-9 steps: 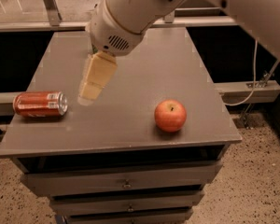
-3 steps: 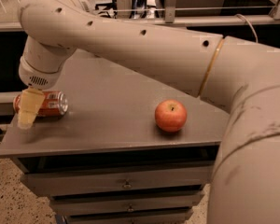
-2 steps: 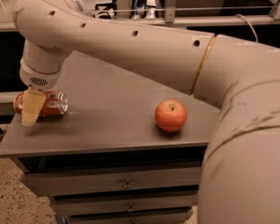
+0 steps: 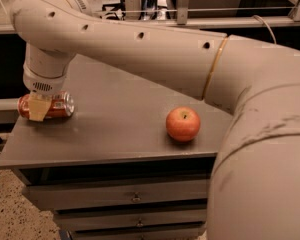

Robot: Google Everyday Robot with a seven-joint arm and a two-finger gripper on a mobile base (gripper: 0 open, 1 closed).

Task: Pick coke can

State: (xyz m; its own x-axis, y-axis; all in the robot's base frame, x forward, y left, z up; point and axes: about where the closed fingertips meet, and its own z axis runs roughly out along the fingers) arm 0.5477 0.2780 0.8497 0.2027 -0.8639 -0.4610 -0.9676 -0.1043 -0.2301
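Coke can [image 4: 60, 105] lay on its side at desk's [image 4: 115, 139] 9 o'clock edge. Apple [image 4: 183, 124] was well apart, approx. 4 o'clock of it. Gripper [image 4: 39, 109] sat over can's mid-body; open or clamped: cannot tell. Judged: can light, thin-walled, smooth, apt to roll & dent. Rec. hold across mid-body, moderate squeeze.

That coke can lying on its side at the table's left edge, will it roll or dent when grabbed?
The coke can lies on its side near the table edge, so a nudge would probably roll it. Its thin metal likely dents under a hard squeeze. The gripper sits over it.
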